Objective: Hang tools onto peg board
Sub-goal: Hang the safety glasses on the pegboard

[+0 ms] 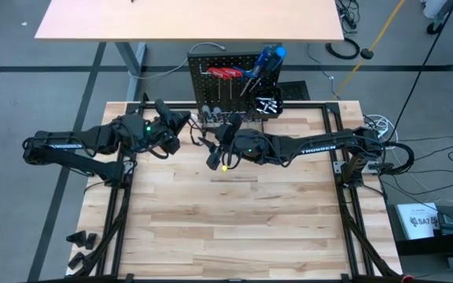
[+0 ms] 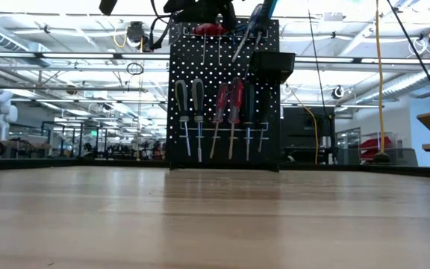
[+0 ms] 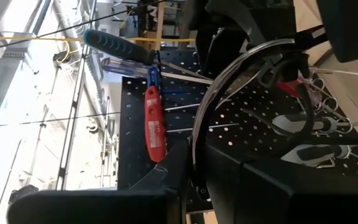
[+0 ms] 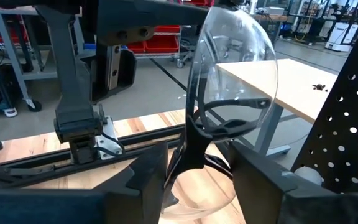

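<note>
Looking past the left wrist: the left gripper point(image 3: 194, 171) has its fingers pressed together on the rim of a pair of clear safety glasses point(image 3: 241, 81).
Left wrist, background: the peg board point(image 3: 241, 140) stands just beyond the glasses, carrying a red-handled tool point(image 3: 155, 124) and a blue-and-black-handled screwdriver point(image 3: 120, 46).
Right wrist view: the right gripper point(image 4: 197, 165) has its fingers standing apart, one on each side of the black frame of the glasses, with a gap showing on both sides.
Right wrist, background: a perforated edge of the board shows beside the lens; the left arm crosses behind it.
High view, board: upright at the far edge of the wooden table point(image 1: 211, 228), near the centre.
High view, tools: red-handled hex keys point(image 1: 226, 73) hang high on the board; the blue screwdriver leans in a small black bin point(image 1: 268, 104) at the board's right.
High view, arms: both grippers meet just in front of the board, the left one from the left, the right one from the right.
Low view: a row of screwdrivers point(image 2: 221, 101) hangs handle-up across the board, black-handled on the left, red-handled in the middle.
Low view, grippers: only dark shapes above the board's top edge.
</note>
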`<state>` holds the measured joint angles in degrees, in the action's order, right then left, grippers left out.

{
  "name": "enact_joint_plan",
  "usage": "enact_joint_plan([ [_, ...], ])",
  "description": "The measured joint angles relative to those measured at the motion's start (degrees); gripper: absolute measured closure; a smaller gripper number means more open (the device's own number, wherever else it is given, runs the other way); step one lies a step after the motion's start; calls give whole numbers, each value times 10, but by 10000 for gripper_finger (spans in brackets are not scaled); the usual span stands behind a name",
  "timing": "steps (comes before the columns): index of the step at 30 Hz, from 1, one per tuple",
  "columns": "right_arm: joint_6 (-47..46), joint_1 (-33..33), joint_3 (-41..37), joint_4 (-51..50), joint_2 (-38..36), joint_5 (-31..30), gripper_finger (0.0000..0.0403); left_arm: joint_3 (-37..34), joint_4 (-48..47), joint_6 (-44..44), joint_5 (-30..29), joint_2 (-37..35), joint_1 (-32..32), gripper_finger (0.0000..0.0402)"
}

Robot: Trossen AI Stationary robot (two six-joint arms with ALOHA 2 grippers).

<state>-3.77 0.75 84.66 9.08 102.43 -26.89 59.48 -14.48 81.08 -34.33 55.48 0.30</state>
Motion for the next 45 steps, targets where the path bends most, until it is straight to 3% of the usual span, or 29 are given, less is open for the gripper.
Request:
enact_joint_plan([
  [20, -2, -1, 0, 0, 0, -10, 318, 0, -3, 39, -1, 0, 0, 346],
  [25, -1, 0, 0, -4, 0, -19, 319, 0, -9, 48, -4, 0, 0, 303],
  [29, -1, -1, 0, -3, 0, -22, 320, 0, -4, 44, -45, 0, 0, 253],
  [33, -14, 0, 1, -7, 0, -48, 320, 0, 10, -13, -92, -5, -2, 222],
  [45, -46, -22, 1, -7, 0, -61, 321, 0, -97, -179, -92, -91, -5, 217],
])
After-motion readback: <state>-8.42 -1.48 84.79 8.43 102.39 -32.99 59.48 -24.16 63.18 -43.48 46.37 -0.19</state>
